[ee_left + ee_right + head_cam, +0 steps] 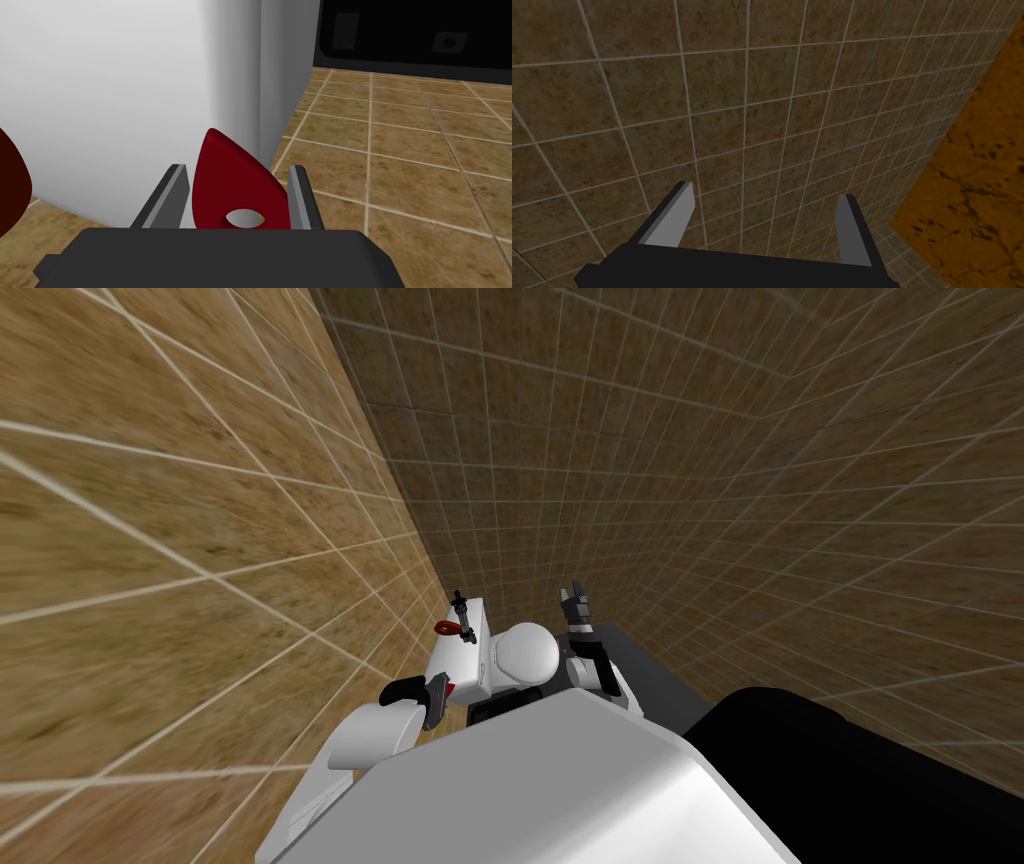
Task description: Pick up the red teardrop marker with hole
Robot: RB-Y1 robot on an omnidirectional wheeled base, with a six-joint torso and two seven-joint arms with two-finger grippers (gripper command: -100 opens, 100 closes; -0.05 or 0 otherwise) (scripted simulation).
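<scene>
The red teardrop marker point(235, 185), with an oval hole near its wide end, sits between the fingers of my left gripper point(238, 168), which is shut on its side edges. The pointed tip sticks out past the fingertips. In the head view the left gripper point(460, 606) holds the marker point(447, 628) beside a white box-shaped fixture point(472, 650). My right gripper point(577, 603) is raised on the other side of the fixture. It stands open point(764, 192), with nothing between its fingers.
The white fixture's wall point(125, 100) rises just behind the marker. A second dark red shape point(10, 185) lies at its foot. A black panel point(415, 30) stands across the brown tiled floor point(400, 150). Tiled walls point(200, 538) close in on the left and ahead.
</scene>
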